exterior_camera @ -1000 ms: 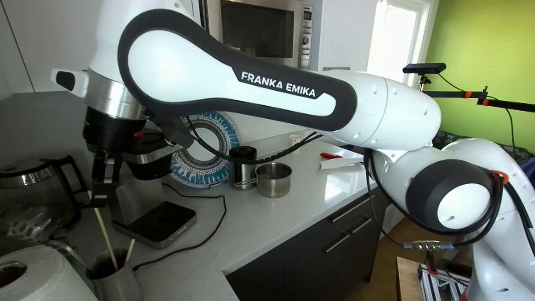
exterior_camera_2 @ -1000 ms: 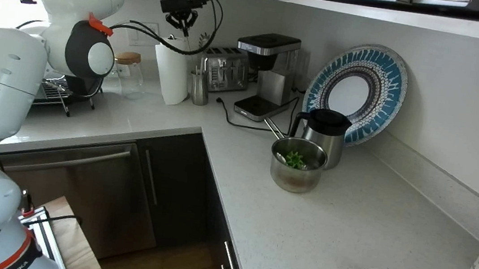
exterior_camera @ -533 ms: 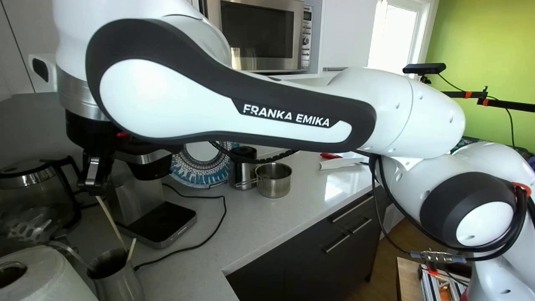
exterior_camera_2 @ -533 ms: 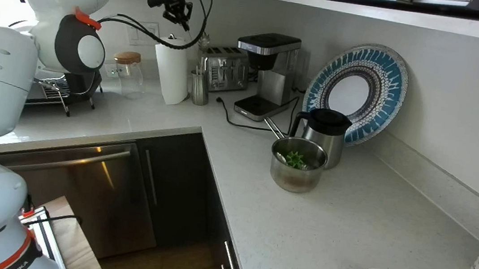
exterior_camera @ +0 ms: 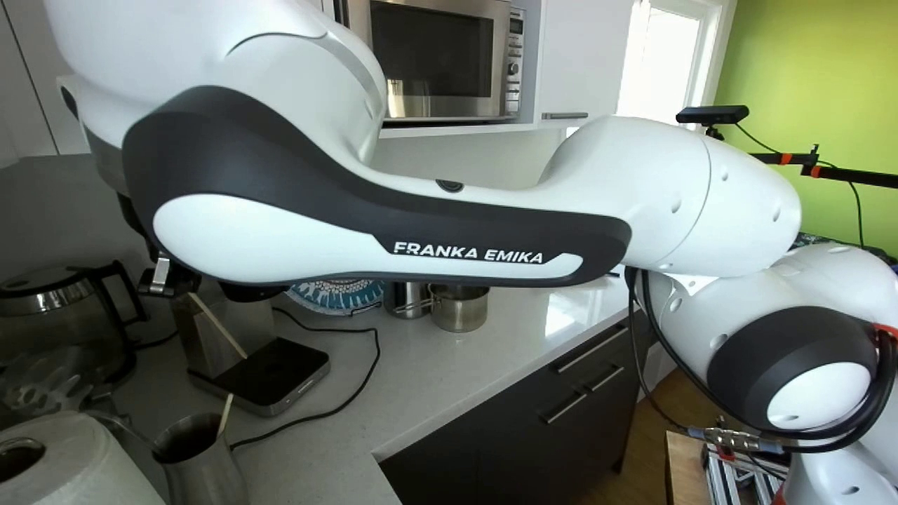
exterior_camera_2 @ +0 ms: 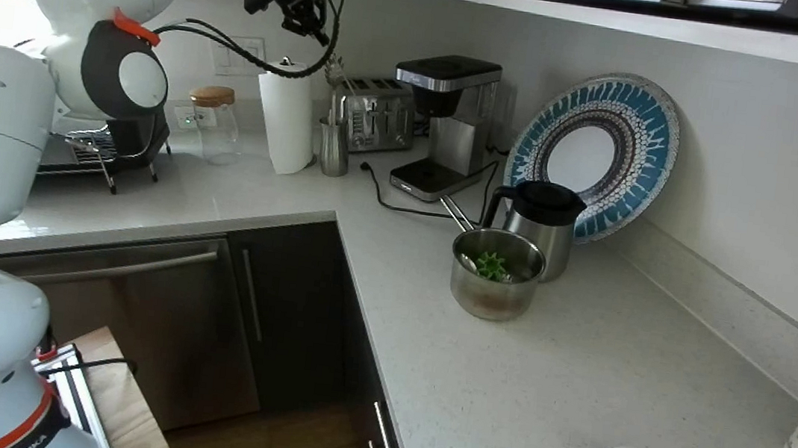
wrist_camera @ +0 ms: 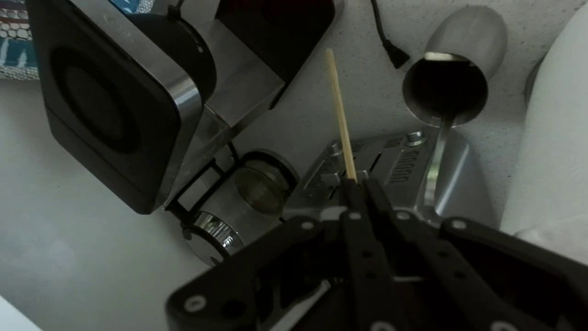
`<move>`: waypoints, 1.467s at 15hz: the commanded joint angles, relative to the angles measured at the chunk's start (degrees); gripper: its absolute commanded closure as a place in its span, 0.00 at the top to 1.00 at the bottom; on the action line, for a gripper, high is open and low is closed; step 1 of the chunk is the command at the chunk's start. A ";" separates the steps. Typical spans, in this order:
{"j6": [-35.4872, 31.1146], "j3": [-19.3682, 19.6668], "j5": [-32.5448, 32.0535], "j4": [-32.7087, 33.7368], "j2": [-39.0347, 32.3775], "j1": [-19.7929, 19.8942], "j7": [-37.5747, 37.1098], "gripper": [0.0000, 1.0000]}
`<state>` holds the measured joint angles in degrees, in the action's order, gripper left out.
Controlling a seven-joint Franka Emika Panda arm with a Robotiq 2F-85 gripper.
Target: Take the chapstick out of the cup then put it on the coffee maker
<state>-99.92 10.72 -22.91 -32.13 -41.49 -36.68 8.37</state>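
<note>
My gripper is shut on the end of a thin pale wooden chopstick. The chopstick hangs tilted in the air, clear of the metal cup. The cup stands upright and holds another wooden stick and a metal utensil handle. In an exterior view the gripper is partly hidden behind the arm. In the other exterior view it is above the cup. The coffee maker stands beside the toaster; the arm hides much of its head in an exterior view, where its base tray shows.
A toaster and paper towel roll stand near the cup. A glass carafe stands behind. A black cable lies on the counter. A pot, steel jug and patterned plate stand past the coffee maker.
The chopstick's lower end was inside the cup a second ago and has come up out of it. The gripper has tilted and risen a little. The cup has shifted slightly.
</note>
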 commanded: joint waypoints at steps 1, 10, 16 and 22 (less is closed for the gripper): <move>0.78 2.67 -2.41 0.28 -1.29 -0.29 -5.16 0.01; 4.46 4.84 -1.65 -1.85 -1.93 1.60 -9.71 0.01; 22.33 9.17 -5.28 -1.01 -1.24 -3.30 -19.05 0.01; 37.67 15.27 -15.23 0.12 -1.60 -8.63 -18.10 0.01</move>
<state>-68.58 23.02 -33.90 -32.05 -42.84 -43.23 -11.13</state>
